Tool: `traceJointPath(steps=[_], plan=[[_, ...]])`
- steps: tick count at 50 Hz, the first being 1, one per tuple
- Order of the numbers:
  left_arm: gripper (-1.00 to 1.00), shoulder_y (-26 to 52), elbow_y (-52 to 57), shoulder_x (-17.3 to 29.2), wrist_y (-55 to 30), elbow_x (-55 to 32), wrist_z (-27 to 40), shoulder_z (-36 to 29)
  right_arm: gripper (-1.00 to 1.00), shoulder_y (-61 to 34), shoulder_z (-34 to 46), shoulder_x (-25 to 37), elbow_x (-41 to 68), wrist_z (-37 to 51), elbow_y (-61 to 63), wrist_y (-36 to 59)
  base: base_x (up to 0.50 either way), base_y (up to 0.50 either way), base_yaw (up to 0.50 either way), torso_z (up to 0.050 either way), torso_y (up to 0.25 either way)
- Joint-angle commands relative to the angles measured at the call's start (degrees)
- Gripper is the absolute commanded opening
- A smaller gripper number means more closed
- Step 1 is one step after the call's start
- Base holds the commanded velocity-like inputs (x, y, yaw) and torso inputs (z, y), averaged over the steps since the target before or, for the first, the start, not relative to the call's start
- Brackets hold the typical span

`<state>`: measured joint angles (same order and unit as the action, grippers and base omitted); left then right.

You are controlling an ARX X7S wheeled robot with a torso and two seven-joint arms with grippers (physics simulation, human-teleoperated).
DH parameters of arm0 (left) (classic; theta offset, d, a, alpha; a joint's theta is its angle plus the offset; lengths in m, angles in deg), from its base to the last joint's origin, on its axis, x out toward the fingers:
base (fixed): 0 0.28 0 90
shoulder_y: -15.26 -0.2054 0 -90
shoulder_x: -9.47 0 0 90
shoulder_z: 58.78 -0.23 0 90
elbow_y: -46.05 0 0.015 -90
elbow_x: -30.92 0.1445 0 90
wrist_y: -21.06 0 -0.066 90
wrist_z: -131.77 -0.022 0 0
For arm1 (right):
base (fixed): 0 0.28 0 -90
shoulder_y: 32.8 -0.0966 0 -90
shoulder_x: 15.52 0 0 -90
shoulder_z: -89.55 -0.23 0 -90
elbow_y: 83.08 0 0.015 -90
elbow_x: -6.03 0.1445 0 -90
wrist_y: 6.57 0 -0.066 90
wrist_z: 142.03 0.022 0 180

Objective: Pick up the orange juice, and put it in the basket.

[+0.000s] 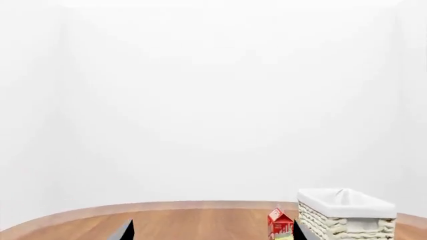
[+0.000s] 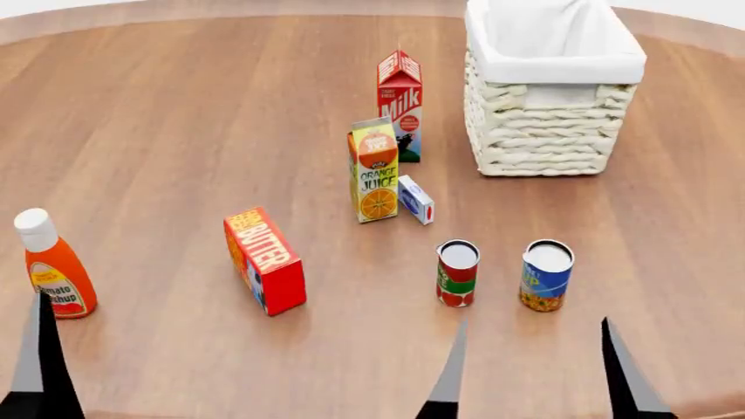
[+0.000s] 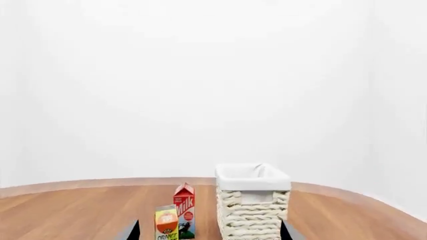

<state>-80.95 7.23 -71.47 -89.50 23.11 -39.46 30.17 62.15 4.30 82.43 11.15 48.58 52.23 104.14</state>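
Since the right tool (image 2: 529,367) hangs spread and empty near us, we should reach over the cans (image 2: 458,273) for the orange juice (image 2: 374,170). We grip its sides, clear of the milk carton (image 2: 399,103); the left tool is (image 2: 41,367) spread too.

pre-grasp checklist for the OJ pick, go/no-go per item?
1. Orange juice upright, not yet held: ok.
2. Right gripper open, nothing between its fingertips: ok.
3. Left gripper: only one fingertip in the head view, but the left wrist view shows it open: ok.
4. Space around the carton: not ok. The milk carton stands just behind it and a small white-blue box sits close beside its base.
5. Approach path: two cans stand between the right gripper and the juice: not ok.
6. Basket upright; bottom hidden: cannot tell.
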Motion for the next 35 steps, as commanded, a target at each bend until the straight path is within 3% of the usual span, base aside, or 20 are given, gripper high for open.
traceJointPath(steps=[1,16,25,35], plan=[[1.00,0.4,5.2,1.1,-2.6,-1.5,1.2,1.1,1.00,-0.3,0.0,1.0,0.6,1.2,6.0,3.4,0.00,0.00,0.00,0.000,0.000],[1.00,1.6,7.8,2.4,-5.0,-5.1,4.1,6.6,1.00,-0.3,-1.2,1.9,1.9,2.2,7.3,3.8,0.00,0.00,0.00,0.000,0.000],[1.00,2.3,8.6,4.4,-5.3,-9.1,6.9,11.1,1.00,-2.0,2.0,3.5,-1.1,3.1,8.0,7.4,0.00,0.00,0.00,0.000,0.000],[1.00,2.0,8.5,7.8,-4.2,-12.1,11.1,11.2,1.00,-2.5,3.0,4.2,-2.0,4.1,8.1,8.4,0.03,0.00,0.00,0.000,0.000]])
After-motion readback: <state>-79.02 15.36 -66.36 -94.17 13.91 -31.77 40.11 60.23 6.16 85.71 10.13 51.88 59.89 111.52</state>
